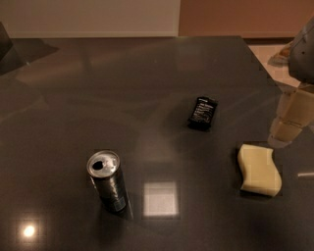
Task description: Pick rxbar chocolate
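Dark and glossy, the table (147,73) takes up nearly the whole of the one camera view, with a pale wall (93,14) along its far side. From where I stand, the rxbar (202,112) lies flat a little right of the middle, on its own. Its black wrapper shows lines of white print, and its long side runs roughly far to near at a slight slant. A can (107,180) stands upright at near left, well apart from it. A wavy yellow sponge (259,169) lies flat at near right, closer to the rxbar but not touching it. The gripper (288,122) hangs at the right edge, just beyond the far end of the sponge and to the right of the rxbar, apart from both. Whether it is wide or narrow I cannot tell, though nothing shows in its hold. The pick looks to be at the approach, with nothing yet grasped. To do it well, I would think the gripper should travel left and a bit farther across the table, staying high enough to pass clear of the sponge. It should then line up over the middle of the rxbar so that it closes across the short width rather than the length. Being so thin and low on a slick top, the wrapper may skid or crumple, so a straight descent close to the surface and a gentle squeeze seem wise.
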`<action>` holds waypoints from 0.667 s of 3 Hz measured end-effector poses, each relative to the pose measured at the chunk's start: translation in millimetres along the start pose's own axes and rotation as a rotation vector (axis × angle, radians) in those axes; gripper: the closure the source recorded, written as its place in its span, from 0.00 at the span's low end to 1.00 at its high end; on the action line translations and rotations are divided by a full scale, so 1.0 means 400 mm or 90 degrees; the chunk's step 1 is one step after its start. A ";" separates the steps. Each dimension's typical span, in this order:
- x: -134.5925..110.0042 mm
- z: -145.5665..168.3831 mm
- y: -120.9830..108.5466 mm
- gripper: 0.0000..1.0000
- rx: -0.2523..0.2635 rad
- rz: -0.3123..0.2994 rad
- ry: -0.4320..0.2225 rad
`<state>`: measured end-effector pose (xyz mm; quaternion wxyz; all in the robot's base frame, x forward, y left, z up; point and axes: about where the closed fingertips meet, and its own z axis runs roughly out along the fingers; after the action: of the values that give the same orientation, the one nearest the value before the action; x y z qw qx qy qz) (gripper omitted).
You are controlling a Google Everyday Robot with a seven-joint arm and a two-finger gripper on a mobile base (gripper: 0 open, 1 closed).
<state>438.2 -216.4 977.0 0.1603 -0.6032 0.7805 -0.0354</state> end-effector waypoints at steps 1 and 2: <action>-0.003 -0.001 -0.003 0.00 -0.001 -0.003 -0.002; -0.023 0.037 -0.030 0.00 -0.027 -0.052 0.000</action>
<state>455.9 -208.8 968.1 0.1458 -0.6380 0.7557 -0.0250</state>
